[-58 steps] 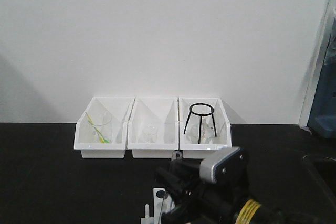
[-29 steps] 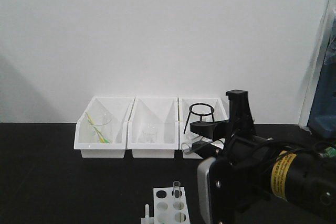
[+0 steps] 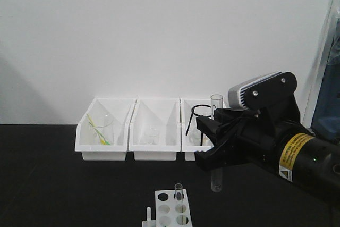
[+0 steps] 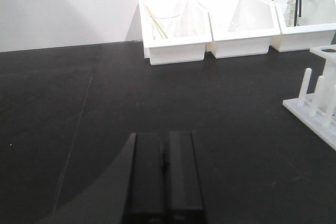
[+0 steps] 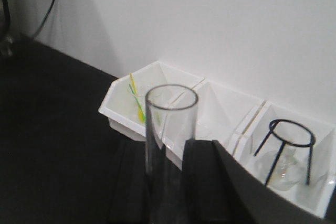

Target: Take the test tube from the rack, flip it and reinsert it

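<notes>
My right gripper (image 3: 215, 151) is shut on a clear glass test tube (image 3: 216, 131) and holds it upright, open mouth up and round end down, above the black table to the right of the rack (image 3: 169, 210). The small white rack stands at the bottom edge of the front view, with a second tube (image 3: 179, 194) upright in a back hole. In the right wrist view the held tube (image 5: 170, 140) stands between the dark fingers (image 5: 202, 182). My left gripper (image 4: 164, 174) is shut and empty, low over the table. The rack's pegs (image 4: 315, 95) lie to its right.
Three white open bins (image 3: 154, 155) stand in a row against the white wall. The left one holds a beaker with yellow-green sticks (image 3: 100, 129), the middle one a small glass (image 3: 152, 134), and the right one a black wire tripod (image 3: 203, 112) and glassware.
The right arm has risen and turned its wrist. The held tube has gone from lying nearly level to upright with its mouth on top. The rack and its second tube have not moved.
</notes>
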Controlling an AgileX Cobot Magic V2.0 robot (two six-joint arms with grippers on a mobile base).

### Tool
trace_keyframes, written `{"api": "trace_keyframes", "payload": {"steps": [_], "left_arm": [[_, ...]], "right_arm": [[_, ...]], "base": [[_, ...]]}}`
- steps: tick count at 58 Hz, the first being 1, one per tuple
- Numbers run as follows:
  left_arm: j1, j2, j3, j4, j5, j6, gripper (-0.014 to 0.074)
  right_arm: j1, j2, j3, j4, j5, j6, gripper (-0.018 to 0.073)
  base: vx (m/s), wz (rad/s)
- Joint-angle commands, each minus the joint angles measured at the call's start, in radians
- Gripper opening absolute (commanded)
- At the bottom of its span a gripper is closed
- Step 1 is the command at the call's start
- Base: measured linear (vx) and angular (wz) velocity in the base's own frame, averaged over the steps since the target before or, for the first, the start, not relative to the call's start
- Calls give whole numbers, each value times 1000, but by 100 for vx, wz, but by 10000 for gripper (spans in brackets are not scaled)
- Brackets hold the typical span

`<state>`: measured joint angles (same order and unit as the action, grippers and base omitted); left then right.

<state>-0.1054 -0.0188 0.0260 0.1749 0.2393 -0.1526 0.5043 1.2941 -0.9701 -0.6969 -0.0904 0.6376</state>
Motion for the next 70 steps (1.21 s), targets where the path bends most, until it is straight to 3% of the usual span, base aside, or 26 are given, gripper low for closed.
{"api": "trace_keyframes", "payload": {"steps": [1, 9, 14, 15, 18, 46, 70], "left_arm": [[0, -7, -4, -2, -81, -9, -6], [0, -7, -4, -2, -81, -9, -6], [0, -7, -4, -2, -81, -9, -6], [0, -7, -4, -2, -81, -9, -6], [0, -7, -4, -2, -81, -9, -6], [0, -7, -4, -2, -81, -9, -6], [0, -7, -4, -2, -81, -9, -6]], "right_arm": [[-6, -6, -2, 34, -162, 37, -4], [-6, 19, 111, 56, -401, -63, -4], [-6, 43, 198, 114, -597, -187, -4], [-6, 74, 261, 165, -736, -307, -4], [-6, 93, 274, 173, -786, -352, -4], [-6, 277, 276, 171, -953, -398, -4], [-6, 421, 276, 171, -974, -446, 4]], "base": [[0, 0], [0, 0], [0, 0], [0, 0], [0, 0], [0, 0], [0, 0]]}}
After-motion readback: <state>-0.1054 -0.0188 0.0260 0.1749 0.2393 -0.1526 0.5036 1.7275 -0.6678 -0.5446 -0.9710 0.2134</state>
